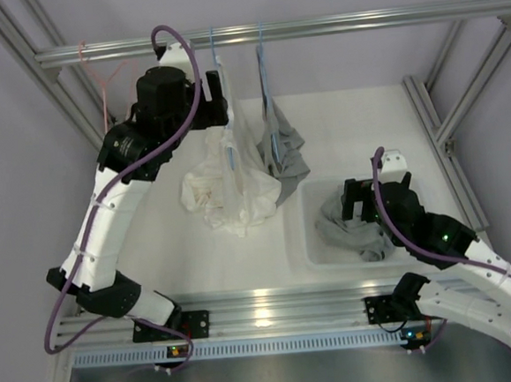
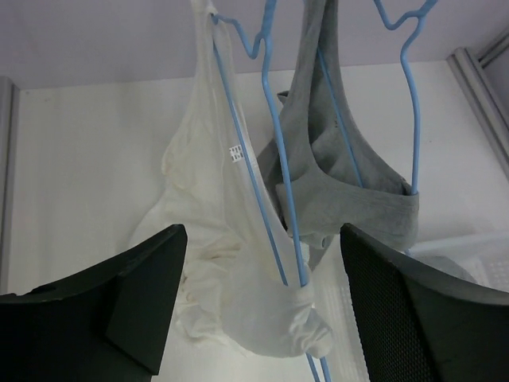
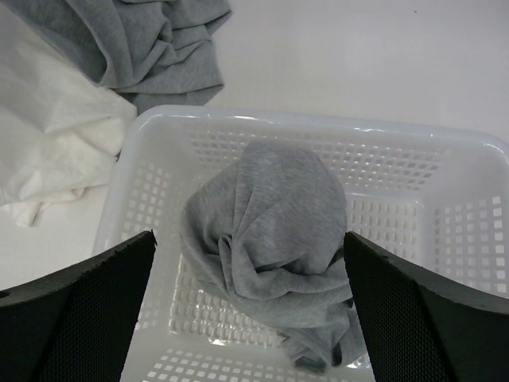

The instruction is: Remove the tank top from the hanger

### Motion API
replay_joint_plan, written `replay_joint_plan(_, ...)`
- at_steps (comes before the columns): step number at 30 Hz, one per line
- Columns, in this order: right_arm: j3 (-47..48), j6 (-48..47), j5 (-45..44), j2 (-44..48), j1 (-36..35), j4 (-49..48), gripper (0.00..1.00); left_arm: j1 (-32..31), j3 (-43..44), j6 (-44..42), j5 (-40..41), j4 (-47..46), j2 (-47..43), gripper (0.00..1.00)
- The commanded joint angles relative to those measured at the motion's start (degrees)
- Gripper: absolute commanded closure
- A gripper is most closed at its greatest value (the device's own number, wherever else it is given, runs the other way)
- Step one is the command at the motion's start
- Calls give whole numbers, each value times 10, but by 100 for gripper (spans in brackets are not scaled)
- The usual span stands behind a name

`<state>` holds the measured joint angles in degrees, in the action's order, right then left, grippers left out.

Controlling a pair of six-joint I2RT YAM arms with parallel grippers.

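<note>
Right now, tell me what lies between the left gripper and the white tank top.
Nothing. The left wrist view shows bare air from the open left gripper to the white tank top.

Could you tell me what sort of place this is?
Probably a robotics lab test cell: an aluminium frame, hung with blue hangers, encloses the white table, and a perforated basket holds a grey garment.

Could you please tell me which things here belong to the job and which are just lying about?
For the job: white tank top, its blue hanger, grey tank top on a second blue hanger, open left tool.
Lying about: white basket, crumpled grey garment in it, pink hanger on the rail.
</note>
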<state>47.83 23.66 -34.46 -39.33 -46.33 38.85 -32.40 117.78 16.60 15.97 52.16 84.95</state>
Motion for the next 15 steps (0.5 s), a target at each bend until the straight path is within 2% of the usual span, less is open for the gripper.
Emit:
replay_joint_plan(1,12,-12,9,9,8,-24,1,-23,34,-21,109,-24,17,19)
replay_joint_plan(4,9,-16,11,14,7,-24,1,-24,32,-28,111,-40,36,25)
replay_joint_plan(5,7,-18,10,14,8,-24,1,-24,32,-29,104,-43,40,32)
replay_joint_plan(7,5,-20,9,13,8,-25,1,-24,33,-34,103,-51,53,39)
replay_joint_plan(8,3,-20,11,12,8,-25,1,-24,32,-36,111,-54,57,47)
replay_joint_plan(14,-3,-24,14,12,8,-29,1,-24,36,-48,115,-76,81,56)
replay_joint_plan(15,-4,-24,14,13,7,-29,1,-25,37,-48,109,-79,85,63)
